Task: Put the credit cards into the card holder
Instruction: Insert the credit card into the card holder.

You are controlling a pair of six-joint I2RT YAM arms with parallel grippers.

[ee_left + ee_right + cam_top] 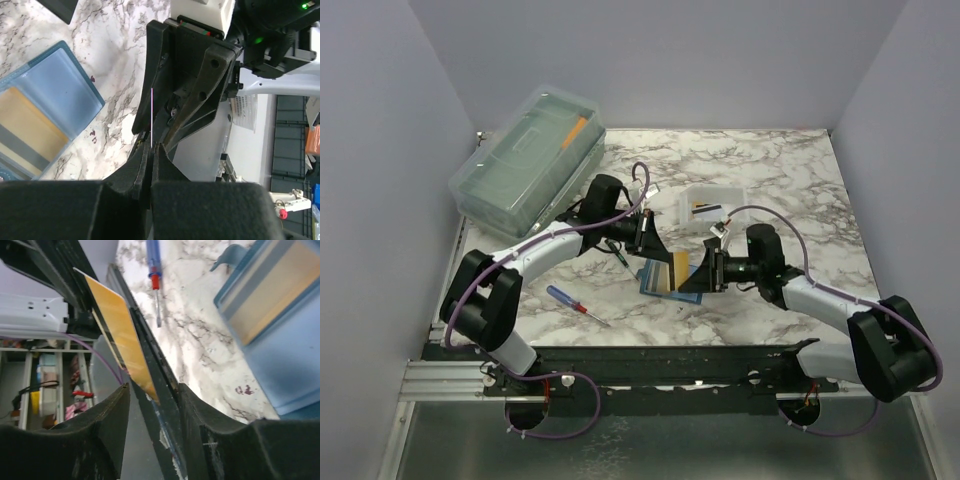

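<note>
My left gripper [663, 252] [151, 150] is shut on a yellow-gold credit card [680, 268], held on edge above the table; it shows as a thin line in the left wrist view [151, 115]. My right gripper [694, 274] [152, 395] is open, its jaws on either side of that card's [120, 330] lower corner without closing on it. The teal-blue card holder [654, 280] [60, 90] [285, 365] lies open on the marble just below the grippers. A gold card with a grey stripe [30, 125] [270, 295] sits in one of its slots.
A small translucent white tray [712, 203] with more cards stands behind the grippers. A blue-and-red screwdriver [578, 302] [154, 270] lies at the front left. A big clear lidded box [528, 160] stands at the back left. A dark-and-green screwdriver [617, 251] lies under the left arm.
</note>
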